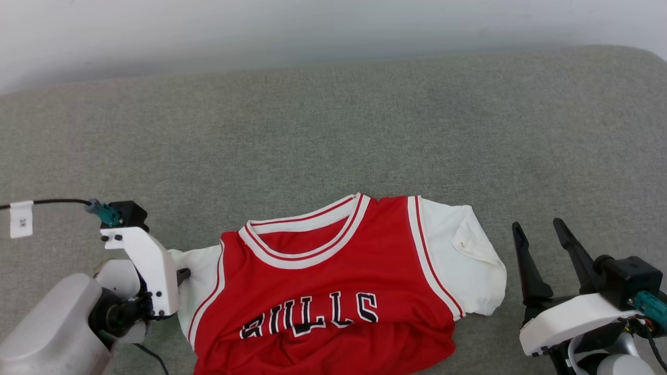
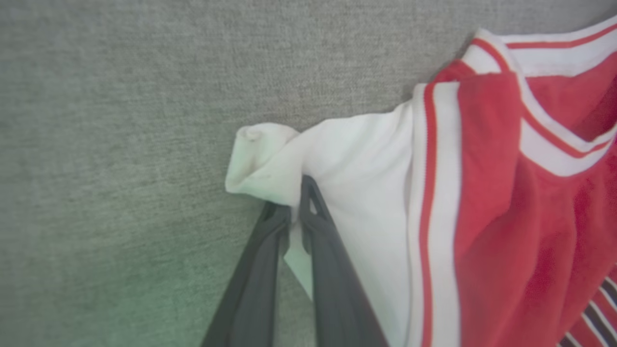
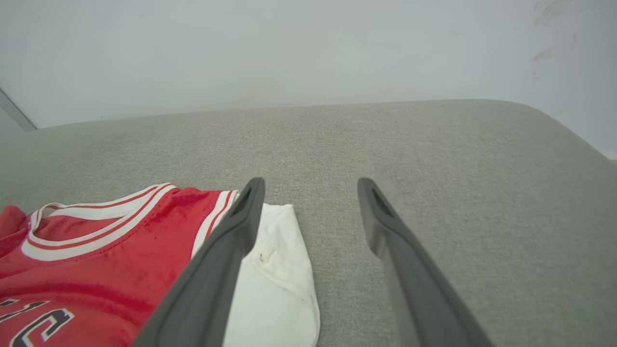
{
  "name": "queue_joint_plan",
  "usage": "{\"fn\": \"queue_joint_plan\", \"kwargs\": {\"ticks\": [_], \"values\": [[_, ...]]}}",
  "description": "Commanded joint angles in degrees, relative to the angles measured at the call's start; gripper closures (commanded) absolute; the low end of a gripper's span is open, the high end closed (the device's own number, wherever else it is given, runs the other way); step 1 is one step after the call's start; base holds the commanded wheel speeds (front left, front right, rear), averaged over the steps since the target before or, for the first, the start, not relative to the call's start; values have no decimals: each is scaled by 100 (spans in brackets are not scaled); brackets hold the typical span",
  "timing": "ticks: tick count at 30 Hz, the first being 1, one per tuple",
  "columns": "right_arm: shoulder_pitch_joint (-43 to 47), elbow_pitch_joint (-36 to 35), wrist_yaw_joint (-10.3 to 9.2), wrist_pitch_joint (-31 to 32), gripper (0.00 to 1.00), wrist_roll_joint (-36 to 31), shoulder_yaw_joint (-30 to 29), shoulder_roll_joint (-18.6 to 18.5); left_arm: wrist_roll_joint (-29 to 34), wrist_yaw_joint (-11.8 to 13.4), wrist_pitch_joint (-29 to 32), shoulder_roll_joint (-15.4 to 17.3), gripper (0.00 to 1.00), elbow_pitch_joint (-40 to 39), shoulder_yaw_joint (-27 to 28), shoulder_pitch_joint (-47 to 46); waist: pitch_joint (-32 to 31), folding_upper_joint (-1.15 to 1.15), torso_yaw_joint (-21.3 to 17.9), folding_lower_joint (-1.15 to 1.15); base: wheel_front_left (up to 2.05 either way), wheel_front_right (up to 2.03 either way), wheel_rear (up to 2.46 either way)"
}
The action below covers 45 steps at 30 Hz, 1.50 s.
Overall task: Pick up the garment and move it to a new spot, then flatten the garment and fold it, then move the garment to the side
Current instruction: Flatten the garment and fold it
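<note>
The garment [image 1: 333, 271] lies on a grey cushion [image 1: 333, 130] — we are starting the pick-up: left gripper [image 2: 295, 209] clamped on its white sleeve [image 2: 356, 159], right gripper [image 1: 536, 224] fingers apart just beside the other sleeve [image 1: 464, 260] — which probably needs gripping next

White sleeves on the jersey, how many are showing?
2. The jersey's left sleeve is pinched in the left gripper; its right sleeve lies free beside the open right gripper.

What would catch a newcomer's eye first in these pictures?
The red jersey with black letters lies on the grey cushion, low in the head view. At one white sleeve the left claw is pinched shut on the cloth, while the right claw stands open beside the other sleeve.
</note>
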Motion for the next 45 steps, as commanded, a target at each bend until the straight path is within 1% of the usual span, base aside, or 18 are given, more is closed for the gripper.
{"fn": "queue_joint_plan", "kwargs": {"ticks": [1,4,8,11,15,18,19,22,24,27,32,33,34,35,37,40,45], "values": [[-46,26,-2,4,0,-2,-24,5,22,-37,-176,-275,100,161,-103,255,-119,0,58,0,0,0,0],[-2,99,-3,125,0,98,-116,4,122,48,-627,-287,100,238,38,228,-266,0,136,0,0,0,0],[-27,305,-2,551,0,442,-334,5,313,197,-1212,-232,100,127,185,178,-454,0,270,0,0,0,0],[-185,559,-2,1159,0,596,-652,2,469,320,-1533,-248,100,-101,219,165,-524,0,382,0,0,0,0],[-510,881,-2,2276,0,730,-876,-192,668,494,-1767,-220,100,-535,211,94,-442,0,543,0,0,0,0],[-853,1073,-2,3095,0,890,-759,-409,815,655,-1882,-196,100,-922,216,42,-280,0,645,0,0,0,0],[-853,1073,-2,3095,0,890,-759,-409,815,655,-1882,-196,100,-922,216,42,-280,0,645,0,0,0,0],[-1194,1233,-2,3766,0,998,-543,-548,933,790,-1946,-161,100,-1261,215,7,-111,0,744,0,0,0,0],[-1420,1344,-2,4103,0,1039,-383,-633,987,857,-1973,-153,100,-1456,219,-39,-9,0,804,0,0,0,0],[-1687,1590,-2,4436,0,1130,-178,-750,1059,913,-2002,-163,100,-1667,211,-92,126,0,886,0,0,0,0],[-1863,2250,-2,4911,0,1291,50,-784,1099,947,-2028,-153,100,-1796,196,-87,255,0,970,0,0,0,0],[-1855,2380,-2,5026,9,1333,77,-771,1095,940,-2032,-152,100,-1797,193,-90,270,0,987,0,0,0,0],[-1859,2459,-2,5104,51,1419,96,-728,1091,934,-2028,-150,100,-1796,190,-88,281,0,996,0,0,0,0],[-1878,2517,-1,5168,100,1478,123,-706,1084,926,-2021,-140,100,-1793,189,-84,289,0,999,0,0,0,0],[-1927,2552,-1,5207,100,1562,183,-721,1074,914,-2012,-122,100,-1792,188,-74,284,0,994,0,0,0,0],[-2032,2562,-2,5211,100,1622,211,-848,1068,908,-1997,-98,100,-1772,179,-57,216,0,970,0,0,0,0],[-2196,2396,-2,4842,100,1636,350,-1077,1127,936,-2115,-102,100,-1676,203,-80,-91,0,903,0,0,0,0]]}}
